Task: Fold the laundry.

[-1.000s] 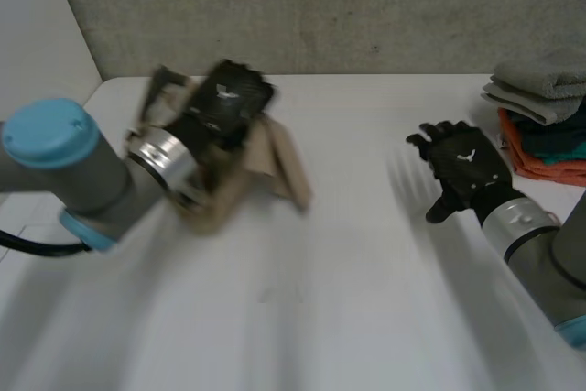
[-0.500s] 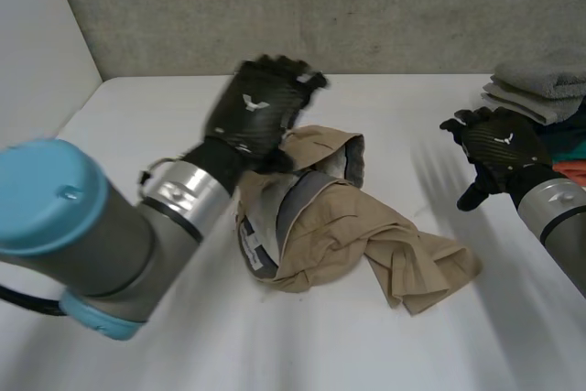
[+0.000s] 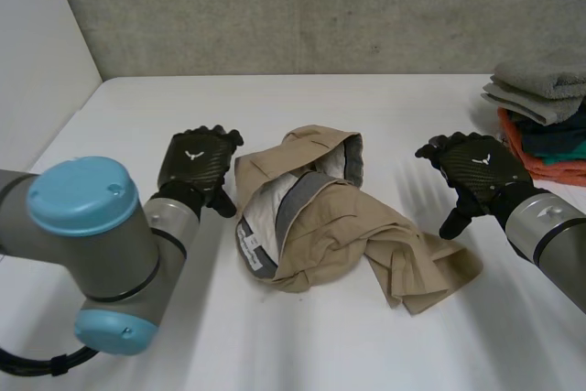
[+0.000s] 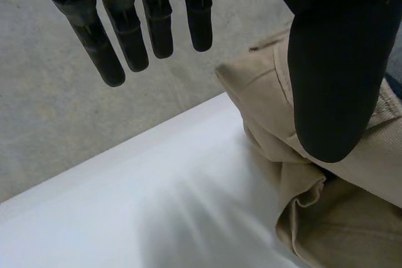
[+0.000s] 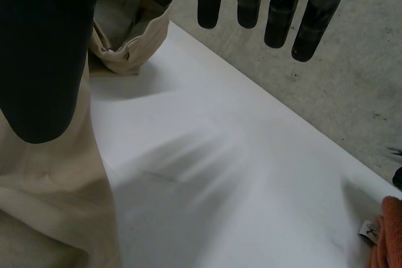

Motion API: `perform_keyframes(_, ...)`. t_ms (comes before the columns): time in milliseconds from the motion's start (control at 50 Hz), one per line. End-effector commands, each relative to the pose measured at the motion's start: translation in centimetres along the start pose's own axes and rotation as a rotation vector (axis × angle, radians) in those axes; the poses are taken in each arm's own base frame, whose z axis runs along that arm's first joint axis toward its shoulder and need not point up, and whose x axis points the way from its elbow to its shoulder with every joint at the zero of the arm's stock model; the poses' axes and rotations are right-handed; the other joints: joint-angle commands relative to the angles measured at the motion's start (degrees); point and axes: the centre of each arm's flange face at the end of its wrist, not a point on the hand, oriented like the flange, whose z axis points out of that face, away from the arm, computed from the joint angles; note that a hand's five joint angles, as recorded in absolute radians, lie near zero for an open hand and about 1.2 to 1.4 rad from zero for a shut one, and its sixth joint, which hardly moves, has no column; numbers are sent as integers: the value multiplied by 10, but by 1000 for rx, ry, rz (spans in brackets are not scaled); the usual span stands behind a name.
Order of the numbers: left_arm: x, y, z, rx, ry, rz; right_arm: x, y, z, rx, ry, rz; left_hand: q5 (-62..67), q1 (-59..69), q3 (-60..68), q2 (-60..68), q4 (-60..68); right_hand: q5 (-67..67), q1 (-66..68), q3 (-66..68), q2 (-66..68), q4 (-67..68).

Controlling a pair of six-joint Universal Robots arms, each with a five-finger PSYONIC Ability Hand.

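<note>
Since the earlier frame our left robot hand [image 3: 197,169] has dropped beside the crumpled beige trousers [image 3: 339,235] on the worktop [image 3: 302,345]; it and the right robot hand [image 3: 472,171] hang open, holding nothing. We cannot read the waistband label [image 3: 245,244]. Our right wrist view adds a small tag [image 5: 367,230] on orange cloth [image 5: 392,230].

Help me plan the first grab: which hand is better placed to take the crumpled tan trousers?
Left, probably: the left hand, open, is close beside the trousers at their waistband; the right hand, also open, is farther from them.
</note>
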Motion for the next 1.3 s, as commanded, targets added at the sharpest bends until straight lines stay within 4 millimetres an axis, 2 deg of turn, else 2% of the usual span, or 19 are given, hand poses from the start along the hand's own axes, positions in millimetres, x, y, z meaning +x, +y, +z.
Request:
perform_keyframes(20, 16, 7, 10, 3, 95, -52, 1, 2, 0, -2, 8, -2, 28, 26, 18, 19, 23, -33, -16, -23, -27, -37)
perform_keyframes(80, 18, 7, 11, 4, 112, -77, 2, 3, 0, -2, 11, -3, 47, 44, 36, 37, 41, -33, -16, -23, -27, -37)
perform_keyframes(160, 19, 9, 14, 3, 118, -101, 2, 3, 1, -3, 13, -5, 347, 344, 337, 338, 341, -33, -16, -23, -27, -37)
perform_keyframes(180, 16, 7, 17, 13, 109, -104, 2, 4, 1, -4, 12, -4, 521, 518, 511, 512, 515, -33, -16, -23, -27, -37)
perform_keyframes(200, 15, 5, 18, 22, 103, -100, 2, 4, 1, -4, 12, -4, 593, 590, 582, 583, 587, -33, -16, -23, -27, -37)
perform_keyframes(300, -5, -22, 33, 121, 38, -99, 3, 2, 3, 3, 17, -8, 593, 591, 583, 584, 588, -33, -16, -23, -27, -37)
perform_keyframes(380, -31, -84, 37, 309, -25, -102, 4, 0, 3, 14, 18, -11, 593, 591, 583, 584, 588, -33, -16, -23, -27, -37)
perform_keyframes(400, -33, -110, 35, 388, -26, -104, 4, -1, 4, 15, 18, -11, 593, 591, 583, 584, 588, -33, -16, -23, -27, -37)
perform_keyframes(480, -29, -167, 26, 557, -6, -122, 3, -1, 4, 15, 17, -10, 593, 591, 583, 584, 588, -33, -16, -23, -27, -37)
perform_keyframes(580, -4, -195, 17, 640, 61, -140, 3, 1, 3, 8, 16, -7, 593, 591, 583, 584, 588, -33, -16, -23, -27, -37)
perform_keyframes(700, 49, -170, 33, 590, 170, -162, 7, 1, 4, 5, 30, -3, 593, 591, 583, 584, 588, -33, -16, -23, -27, -37)
perform_keyframes(780, 94, -127, 41, 493, 268, -159, 9, 2, 4, -3, 49, -2, 593, 591, 583, 584, 588, -33, -16, -23, -27, -37)
perform_keyframes(800, 108, -108, 44, 454, 304, -152, 9, 2, 4, -5, 53, -2, 479, 476, 468, 469, 473, -33, -16, -23, -27, -37)
perform_keyframes(860, 126, -83, 46, 401, 359, -140, 11, 2, 4, -9, 72, -3, -82, -85, -92, -92, -88, -33, -16, -23, -27, -37)
perform_keyframes(880, 127, -80, 46, 394, 365, -138, 12, 2, 4, -9, 78, -4, -76, -79, -86, -86, -82, -33, -16, -23, -27, -37)
perform_keyframes(960, 124, -85, 43, 394, 361, -139, 14, 0, 4, -8, 93, -1, -84, -87, -95, -94, -90, -33, -16, -23, -27, -37)
perform_keyframes(1040, 113, -107, 28, 423, 350, -136, 16, -3, 5, 1, 98, -6, -81, -84, -91, -91, -87, -33, -16, -23, -27, -37)
perform_keyframes(1160, 57, -121, 13, 409, 240, -108, 17, -13, 2, 23, 103, -21, -56, -59, -66, -65, -61, -33, -16, -23, -27, -37)
perform_keyframes(1300, 5, -85, -7, 245, 117, -14, 11, -49, -32, 67, 69, -35, 30, 27, 19, 20, 24, -33, -16, -23, -27, -37)
